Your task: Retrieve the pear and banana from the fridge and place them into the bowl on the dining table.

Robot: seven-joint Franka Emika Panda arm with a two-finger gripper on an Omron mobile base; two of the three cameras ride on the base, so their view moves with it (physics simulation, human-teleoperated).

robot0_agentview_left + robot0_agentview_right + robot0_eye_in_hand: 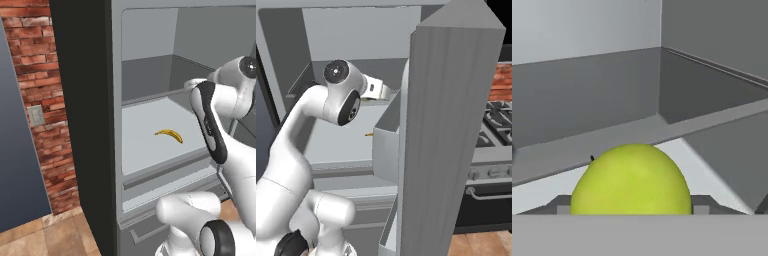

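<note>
Grey fridge (95, 125) interior, door swung open. Finger tips barely peek out either side of pear (631, 181); can't tell if gripping or just straddling. Pear: smooth, yellow-green, round, right up at the cam, above light shelf. Arm bent at elbow, forearm reaching into fridge. 1 banana (169, 134), slim, curved, yellow, flat on shelf mid-fridge. 1 pear.

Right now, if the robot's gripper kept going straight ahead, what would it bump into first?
Most likely the fridge's dark shelf or inner wall. The pear sits between the gripper's fingers, inside the fridge.
</note>
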